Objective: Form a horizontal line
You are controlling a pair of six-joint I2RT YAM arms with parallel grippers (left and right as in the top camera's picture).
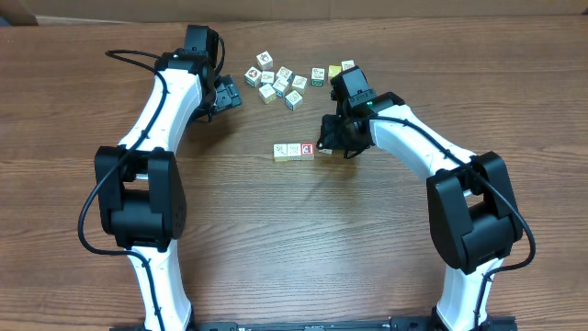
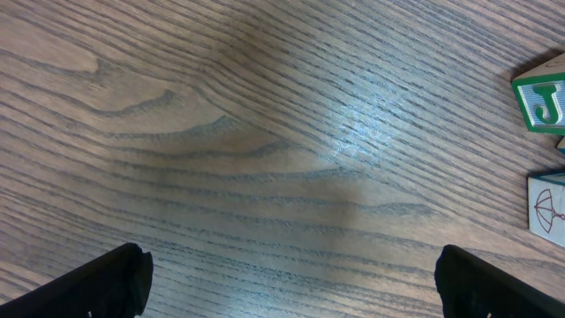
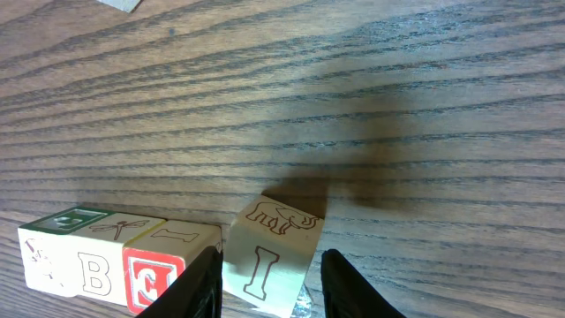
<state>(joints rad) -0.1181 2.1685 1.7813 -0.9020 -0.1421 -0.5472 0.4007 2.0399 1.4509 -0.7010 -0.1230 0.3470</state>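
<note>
The horizontal line (image 1: 294, 150) is a short row of small wooden cubes in the middle of the table. In the right wrist view its end cube has a red E face (image 3: 152, 276), with a B cube (image 3: 79, 269) beside it. A cream cube with an elephant and a letter I (image 3: 269, 252) sits tilted at the row's right end, between the fingers of my right gripper (image 3: 269, 287). A thin gap shows beside the right finger (image 3: 349, 287), so the jaws stand slightly open around the cube. My left gripper (image 2: 291, 283) hangs wide open over bare wood (image 1: 228, 97).
A loose cluster of similar cubes (image 1: 280, 81) lies at the back centre, with more cubes (image 1: 333, 70) behind the right arm. A green J cube (image 2: 540, 102) and an umbrella cube (image 2: 547, 205) show at the right edge of the left wrist view.
</note>
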